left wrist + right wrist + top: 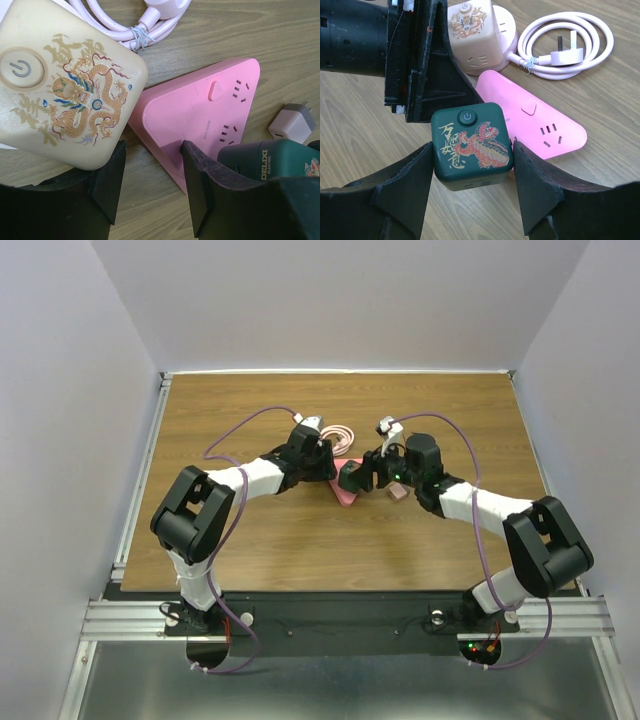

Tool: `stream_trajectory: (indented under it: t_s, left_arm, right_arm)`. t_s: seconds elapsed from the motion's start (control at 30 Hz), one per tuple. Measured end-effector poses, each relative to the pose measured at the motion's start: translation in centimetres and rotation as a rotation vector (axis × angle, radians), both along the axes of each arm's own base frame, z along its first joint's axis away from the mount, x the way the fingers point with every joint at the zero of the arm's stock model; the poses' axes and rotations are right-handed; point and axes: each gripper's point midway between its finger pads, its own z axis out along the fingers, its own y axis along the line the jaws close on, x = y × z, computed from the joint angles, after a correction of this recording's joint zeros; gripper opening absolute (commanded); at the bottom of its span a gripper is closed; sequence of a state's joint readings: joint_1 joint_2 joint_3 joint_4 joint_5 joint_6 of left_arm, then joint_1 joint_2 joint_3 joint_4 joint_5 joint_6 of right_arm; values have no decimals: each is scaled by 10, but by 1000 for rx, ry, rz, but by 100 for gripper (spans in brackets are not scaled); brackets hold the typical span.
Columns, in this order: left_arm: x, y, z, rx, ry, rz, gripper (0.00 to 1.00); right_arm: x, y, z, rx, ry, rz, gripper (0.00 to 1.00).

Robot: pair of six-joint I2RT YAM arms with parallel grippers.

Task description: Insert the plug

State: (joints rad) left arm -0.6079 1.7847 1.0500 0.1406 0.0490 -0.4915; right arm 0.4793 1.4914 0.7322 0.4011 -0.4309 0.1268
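Note:
A pink triangular power strip (200, 107) lies on the wooden table; it also shows in the top view (346, 496) and the right wrist view (545, 122). My right gripper (472, 150) is shut on a dark green cube plug (470, 142) with a dragon print, held at the strip's near end. I cannot tell whether its prongs are in a socket. The cube also shows in the left wrist view (265, 160). My left gripper (152, 150) is open, its right finger (200, 180) touching the strip's edge and its left finger (107, 185) beside a cream dragon-print cube (65, 85).
A coiled pale pink cord with a white plug (570, 47) lies behind the strip. A small white charger (292, 122) sits on the wood to the strip's right. The two grippers (340, 472) are close together at the table's middle.

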Motion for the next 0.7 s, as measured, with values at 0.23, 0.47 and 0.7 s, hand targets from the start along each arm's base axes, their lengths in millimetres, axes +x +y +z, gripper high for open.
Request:
stream_trajectory:
  t_s: [0.23, 0.47, 0.7]
  left_arm:
    - [0, 0, 0, 0, 0, 1, 59]
    - [0, 0, -1, -1, 1, 1, 58]
    - [1, -1, -2, -3, 2, 1, 58]
  right_arm:
    - [3, 0, 2, 2, -18, -2, 0]
    - [7, 0, -2, -9, -32, -9, 0]
    - [6, -1, -6, -6, -38, -9, 1]
